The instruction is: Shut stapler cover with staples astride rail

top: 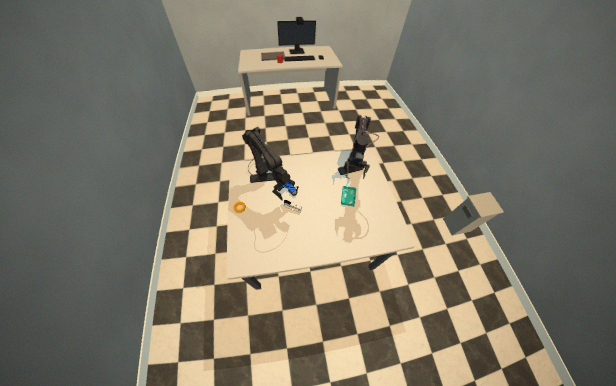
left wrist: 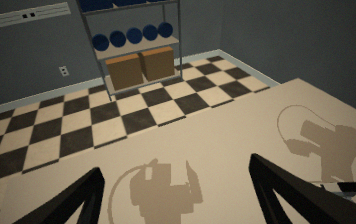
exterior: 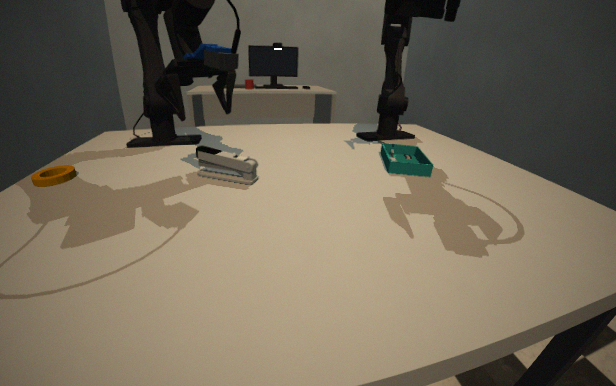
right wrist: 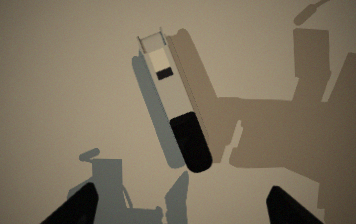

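The grey stapler (top: 293, 206) with a black end lies on the table, and its cover is down flat on the base in the exterior view (exterior: 227, 165). The stick of staples is hidden from me. My right gripper (exterior: 200, 92) is open and empty and hangs a little above the stapler's black end. The right wrist view looks straight down on the stapler (right wrist: 175, 120) between the spread fingers. My left gripper (top: 354, 170) is open and empty, raised above the table behind the teal tray (top: 349, 195). Its fingers show only table below.
The teal tray (exterior: 406, 159) holds a few small light pieces. An orange ring (exterior: 54, 175) lies at the table's edge to the left of the stapler. A desk with a monitor (top: 296, 35) stands at the back wall. A box (top: 472, 212) stands on the floor beside the table.
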Robot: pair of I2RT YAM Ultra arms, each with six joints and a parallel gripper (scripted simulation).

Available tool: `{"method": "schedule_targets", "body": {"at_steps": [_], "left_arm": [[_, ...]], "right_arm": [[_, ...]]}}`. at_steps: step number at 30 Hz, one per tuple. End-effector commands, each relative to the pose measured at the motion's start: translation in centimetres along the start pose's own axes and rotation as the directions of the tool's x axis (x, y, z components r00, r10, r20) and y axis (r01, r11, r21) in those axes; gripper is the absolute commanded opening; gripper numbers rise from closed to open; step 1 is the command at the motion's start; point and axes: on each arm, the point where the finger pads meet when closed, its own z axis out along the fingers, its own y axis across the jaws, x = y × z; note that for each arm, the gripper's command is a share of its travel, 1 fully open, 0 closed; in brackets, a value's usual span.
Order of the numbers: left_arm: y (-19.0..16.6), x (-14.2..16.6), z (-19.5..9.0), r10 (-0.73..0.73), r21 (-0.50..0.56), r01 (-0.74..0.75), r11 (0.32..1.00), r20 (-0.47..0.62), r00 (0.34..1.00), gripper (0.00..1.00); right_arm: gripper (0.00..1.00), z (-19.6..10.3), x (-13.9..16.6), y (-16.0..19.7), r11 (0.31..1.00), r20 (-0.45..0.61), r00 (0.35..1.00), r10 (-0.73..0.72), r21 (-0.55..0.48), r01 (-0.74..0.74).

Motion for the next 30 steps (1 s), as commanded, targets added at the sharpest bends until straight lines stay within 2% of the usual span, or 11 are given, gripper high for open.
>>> {"method": "schedule_targets", "body": {"at_steps": [1, 6, 10, 12, 19, 30], "left_arm": [[4.9, -5.1, 0.8, -0.002, -0.117, 0.018, 0.993, 0.137, 0.991, 1.00], [12.9, -6.9, -0.4, 0.014, -0.320, 0.047, 0.946, 0.188, 0.982, 1.00], [16.9, -7.6, -1.7, 0.027, -0.416, 0.065, 0.907, 0.210, 0.977, 1.00], [16.9, -7.6, -1.7, 0.027, -0.416, 0.065, 0.907, 0.210, 0.977, 1.00], [20.2, -8.0, -3.1, 0.036, -0.497, 0.081, 0.864, 0.221, 0.975, 1.00], [20.2, -7.6, -3.0, 0.027, -0.495, 0.082, 0.865, 0.209, 0.978, 1.00]], "right_arm": [[1.00, -1.4, -1.4, 0.1, 0.997, 0.144, 0.987, 0.071, 0.030, -0.077], [1.00, -1.8, -0.9, 0.4, 0.996, 0.170, 0.983, 0.074, 0.031, -0.080], [1.00, -1.7, -0.4, 0.7, 0.997, 0.155, 0.985, 0.069, 0.021, -0.073], [1.00, -1.7, -0.4, 0.7, 0.997, 0.155, 0.985, 0.069, 0.021, -0.073], [1.00, -2.0, -0.8, 0.6, 0.997, 0.166, 0.984, 0.068, 0.021, -0.073], [1.00, -2.5, -1.5, 0.0, 0.997, 0.197, 0.979, 0.057, 0.047, -0.068]]}}
